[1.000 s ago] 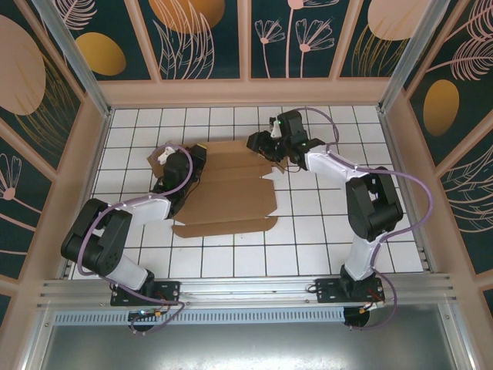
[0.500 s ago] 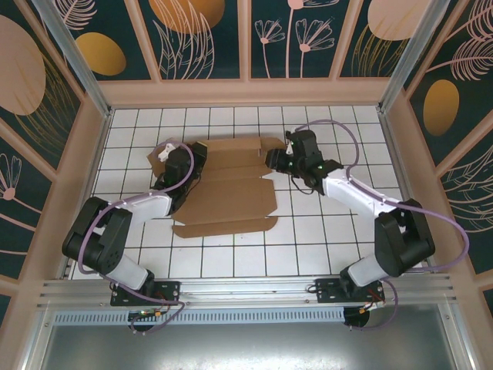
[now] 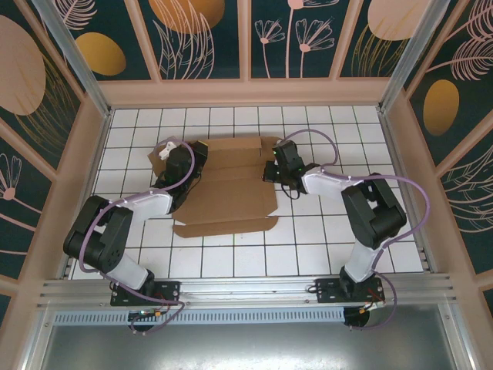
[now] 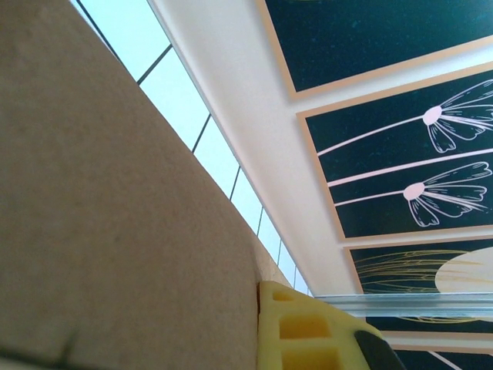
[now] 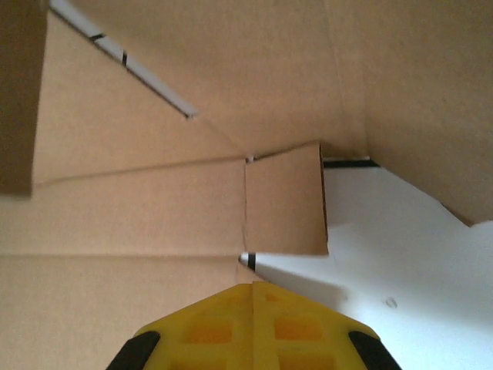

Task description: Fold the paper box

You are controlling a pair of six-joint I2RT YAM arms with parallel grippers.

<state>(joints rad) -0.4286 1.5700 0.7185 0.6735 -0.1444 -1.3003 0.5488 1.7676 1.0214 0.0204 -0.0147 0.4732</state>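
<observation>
While the paper box [image 3: 227, 189] is partly folded: early step, back wall raised.
Left gripper [image 3: 191, 159]: closed at its left edge.
Right gripper [image 3: 271, 171]: closed, empty, right edge.
Next: raise a side flap.

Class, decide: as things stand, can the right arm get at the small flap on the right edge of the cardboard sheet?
Probably yes. The right gripper, jaws shut, sits just short of the small flap of the paper box, pointing towards it, and nothing stands between them.
</observation>
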